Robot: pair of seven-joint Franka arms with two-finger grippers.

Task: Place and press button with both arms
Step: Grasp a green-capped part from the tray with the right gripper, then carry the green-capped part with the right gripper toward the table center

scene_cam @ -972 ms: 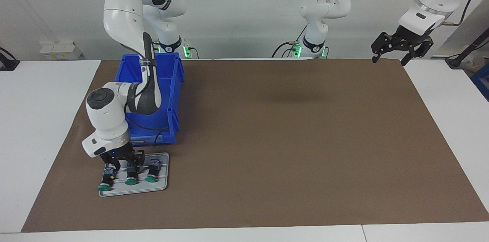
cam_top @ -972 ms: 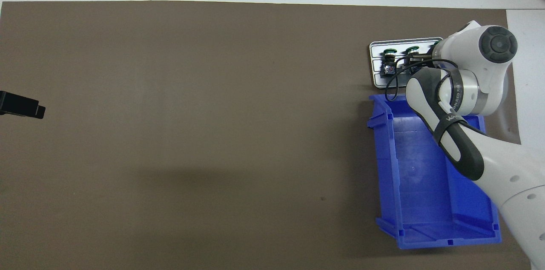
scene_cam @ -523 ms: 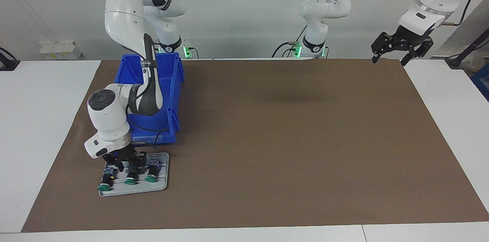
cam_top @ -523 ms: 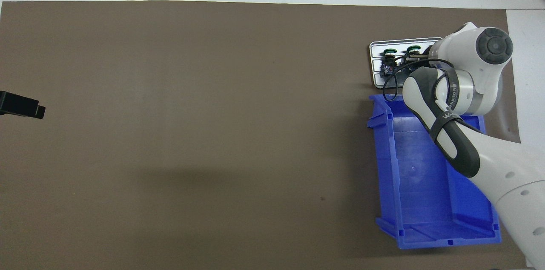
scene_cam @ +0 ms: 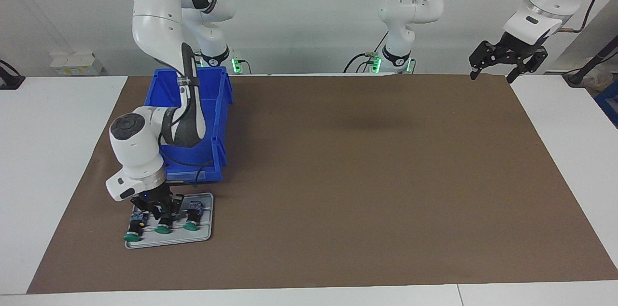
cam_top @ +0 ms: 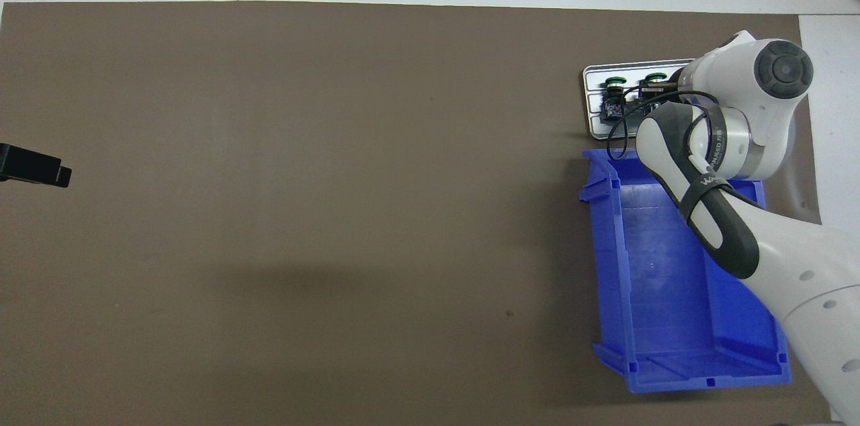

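Observation:
Three green-capped buttons lie in a row on a small grey tray [scene_cam: 205,234] [cam_top: 591,118]. My right gripper [scene_cam: 164,215] is down on the tray, shut on the middle button [scene_cam: 163,227] [cam_top: 654,80] at its base. One neighbouring button [scene_cam: 192,221] [cam_top: 613,84] lies toward the table's middle, the other [scene_cam: 131,231] toward the right arm's end. In the overhead view the right wrist hides that last button and most of the gripper. My left gripper [scene_cam: 507,62] [cam_top: 37,169] waits open in the air over the middle of the mat's edge at the left arm's end.
A blue open bin [scene_cam: 227,98] [cam_top: 608,265] stands on the brown mat [scene_cam: 367,175] right beside the tray, nearer to the robots; the right arm reaches over it. White table surface borders the mat.
The right gripper's fingers have closed in on the middle button, and its wrist has shifted slightly. The left arm has not moved.

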